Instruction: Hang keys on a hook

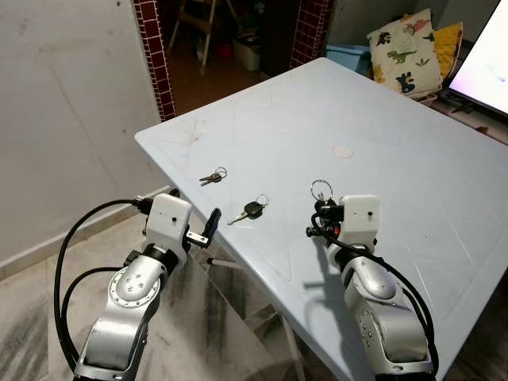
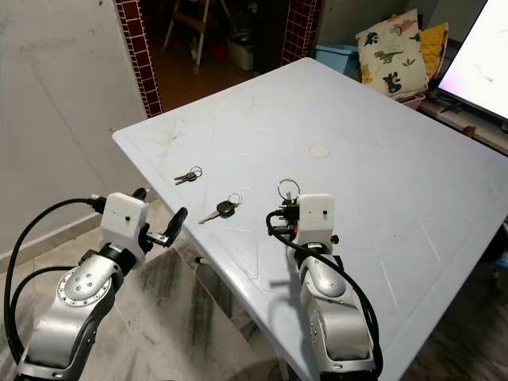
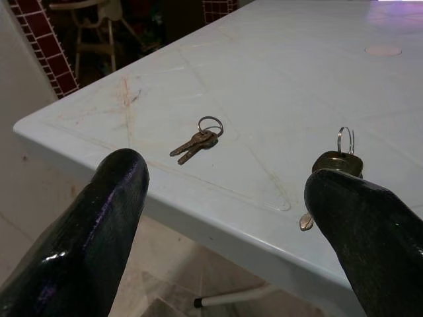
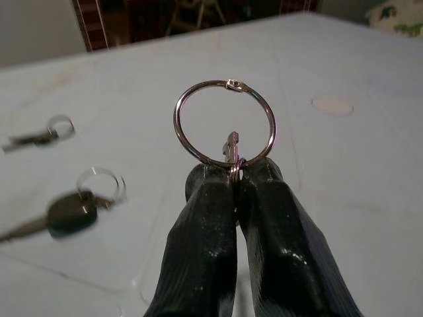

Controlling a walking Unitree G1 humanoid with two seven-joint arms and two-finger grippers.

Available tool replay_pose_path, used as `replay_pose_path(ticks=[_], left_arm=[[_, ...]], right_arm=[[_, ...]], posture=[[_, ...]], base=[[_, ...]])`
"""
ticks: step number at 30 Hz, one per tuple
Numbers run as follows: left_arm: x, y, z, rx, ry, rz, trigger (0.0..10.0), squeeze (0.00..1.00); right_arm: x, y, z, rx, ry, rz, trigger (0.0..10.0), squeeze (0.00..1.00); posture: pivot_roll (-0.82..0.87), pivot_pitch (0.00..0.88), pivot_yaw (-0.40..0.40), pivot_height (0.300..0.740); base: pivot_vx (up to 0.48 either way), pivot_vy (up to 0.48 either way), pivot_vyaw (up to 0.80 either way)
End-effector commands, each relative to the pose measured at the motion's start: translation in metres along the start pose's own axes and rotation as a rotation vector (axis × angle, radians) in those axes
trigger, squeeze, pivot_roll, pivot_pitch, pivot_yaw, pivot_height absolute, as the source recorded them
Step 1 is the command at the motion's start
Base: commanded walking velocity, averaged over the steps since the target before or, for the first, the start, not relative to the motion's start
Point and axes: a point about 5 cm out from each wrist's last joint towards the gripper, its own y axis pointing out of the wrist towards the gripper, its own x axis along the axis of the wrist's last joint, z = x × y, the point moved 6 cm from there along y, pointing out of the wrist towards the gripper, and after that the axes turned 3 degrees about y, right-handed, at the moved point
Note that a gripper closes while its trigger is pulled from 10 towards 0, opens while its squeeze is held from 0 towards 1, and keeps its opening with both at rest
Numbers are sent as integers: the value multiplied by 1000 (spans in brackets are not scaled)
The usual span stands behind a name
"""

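My right gripper (image 4: 232, 181) is shut on a key with a large silver ring (image 4: 225, 122), held upright over the white table (image 1: 413, 159); the ring (image 1: 321, 190) stands just above the fingers. On the table lie a black-headed key (image 1: 251, 211) near the front edge and a small pair of brass keys (image 1: 213, 177) further left. My left gripper (image 1: 208, 228) is open, beside the table's front left edge, left of the black-headed key. In the left wrist view the brass keys (image 3: 198, 139) lie ahead between the spread fingers, the black-headed key partly behind the right one.
A round white disc (image 1: 342, 151) lies mid-table. Cushions (image 1: 405, 51) and a screen (image 1: 484, 71) stand at the far right. A brick-framed doorway (image 1: 230, 40) with a stool is behind the table. Bare wall (image 1: 71, 103) is on the left, tiled floor below.
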Motion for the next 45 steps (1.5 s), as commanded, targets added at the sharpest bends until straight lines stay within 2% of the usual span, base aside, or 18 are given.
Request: replay_pose_path(ticks=[1, 6, 7, 8, 9, 10, 14, 19, 30, 32, 45], left_arm=[[-2, 0, 0, 10, 6, 1, 10000, 0], [-2, 1, 2, 33, 16, -2, 10000, 0], [-3, 0, 11, 96, 47, 7, 10000, 0], [-6, -2, 19, 144, 78, 25, 10000, 0], [-6, -2, 20, 152, 84, 29, 10000, 0], [-7, -5, 25, 181, 99, 30, 10000, 0], [-9, -12, 37, 249, 117, 36, 10000, 0], [-9, -13, 41, 277, 119, 35, 10000, 0], [-13, -9, 31, 238, 102, 60, 10000, 0], [-14, -8, 30, 227, 76, 63, 10000, 0], [-14, -5, 30, 218, 43, 69, 10000, 0]], right_arm=[[9, -4, 0, 13, 15, -40, 0, 0], [12, -7, 4, 38, 39, -60, 0, 0], [15, -9, 10, 67, 55, -71, 2784, 0], [18, -10, 13, 84, 56, -79, 8235, 0], [18, -10, 14, 87, 55, -81, 8235, 0], [22, -11, 16, 99, 77, -95, 10000, 0], [27, -14, 19, 115, 77, -116, 10000, 0], [28, -14, 20, 120, 58, -125, 10000, 0], [29, -15, 19, 114, 52, -128, 10000, 0], [29, -15, 18, 109, 55, -129, 10000, 0], [28, -14, 17, 102, 54, -125, 10000, 0]], posture=[[141, 43, -60, 740], [138, 37, -61, 740], [138, 37, -61, 740], [138, 34, -61, 740], [138, 34, -61, 740], [140, 33, -61, 740], [145, 35, -63, 740], [148, 35, -63, 740], [144, 38, -59, 740], [143, 38, -58, 740], [141, 42, -52, 740]], base=[[0, 0, 0], [0, 0, 0], [0, 0, 0], [0, 0, 0], [0, 0, 0], [0, 0, 0], [0, 0, 0], [0, 0, 93], [0, 0, 800], [0, 0, 800], [0, 0, 800]])
